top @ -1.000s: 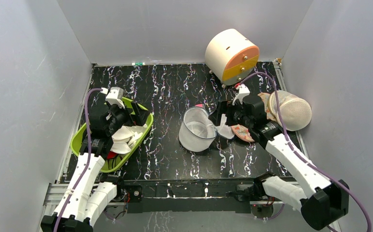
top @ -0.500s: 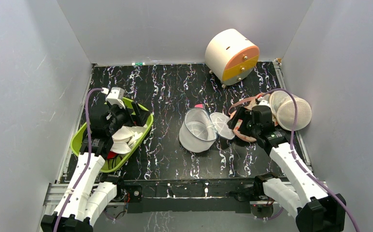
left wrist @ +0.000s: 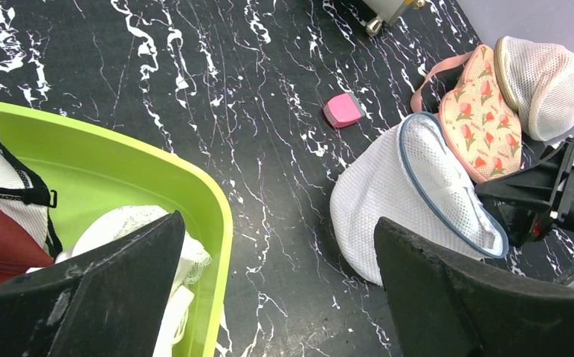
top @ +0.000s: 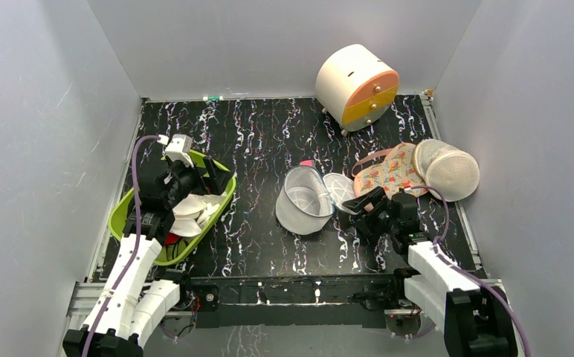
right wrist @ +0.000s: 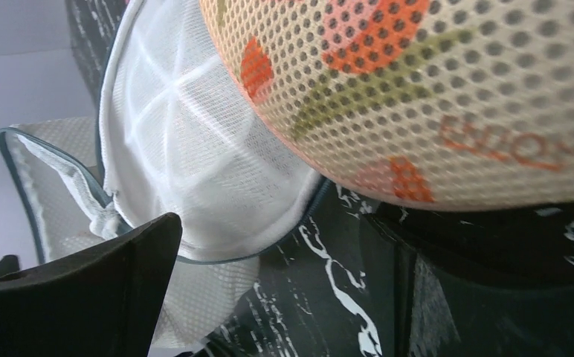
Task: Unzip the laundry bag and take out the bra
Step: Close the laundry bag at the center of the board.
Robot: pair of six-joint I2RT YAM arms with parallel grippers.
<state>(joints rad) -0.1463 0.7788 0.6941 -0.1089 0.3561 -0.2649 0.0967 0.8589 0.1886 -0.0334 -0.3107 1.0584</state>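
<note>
Well, the left claw (left wrist: 276, 230) hangs spread open over the green basket (left wrist: 157, 171), with some white cloth (top: 189, 216) crumpled just beneath it and the red bra (top: 171, 239) peeking out nearer its arm. The right claw (right wrist: 269, 245) gapes empty, low over the desk (top: 262, 134), with the floral piece (top: 392, 169) just ahead.

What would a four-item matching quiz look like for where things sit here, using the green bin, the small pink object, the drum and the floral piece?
Things:
A. green bin
B. small pink object
C. white-and-orange drum
D. floral fabric piece

Places:
1. far end, at the back wall
2. right side, about halfway back
3. left side
4. middle of the table

Pairs: A-3, B-4, C-1, D-2
</note>
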